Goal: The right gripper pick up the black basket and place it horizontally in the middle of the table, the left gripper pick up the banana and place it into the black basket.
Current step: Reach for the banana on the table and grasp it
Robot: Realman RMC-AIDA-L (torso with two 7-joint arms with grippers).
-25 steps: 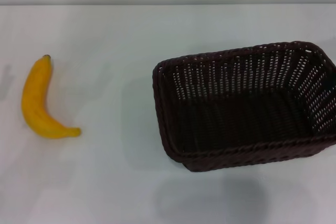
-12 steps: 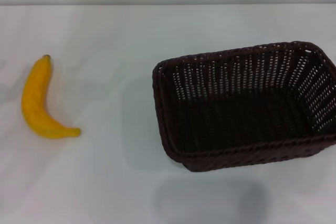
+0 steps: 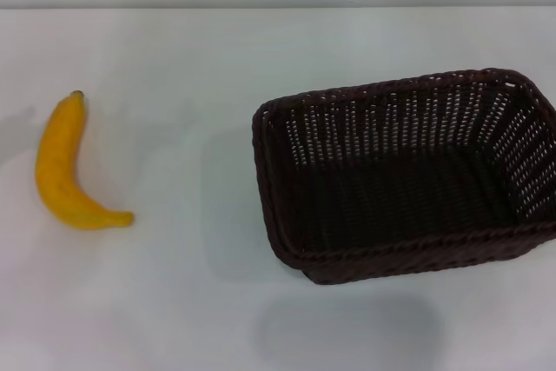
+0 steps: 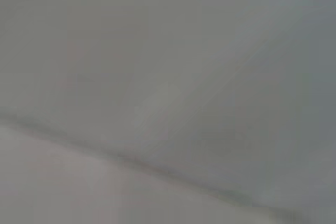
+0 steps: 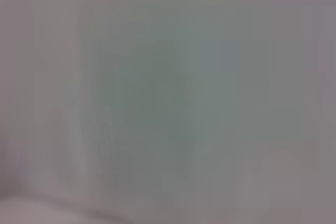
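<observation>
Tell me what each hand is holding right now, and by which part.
Nothing held, as far as shown: no hand is in view. The banana and the basket lie apart on the table.

faint shadow [image 3: 22,119] darker beside banana [image 3: 65,171]

**Open surface, two obstacles**

Black basket [image 3: 407,175] occupied the right half of the surface [image 3: 191,49], mouth up and unobstructed. Banana [image 3: 62,169] lay at far left, well apart. Wide bare lane ran between them; far strip and near edge also stood open.
</observation>
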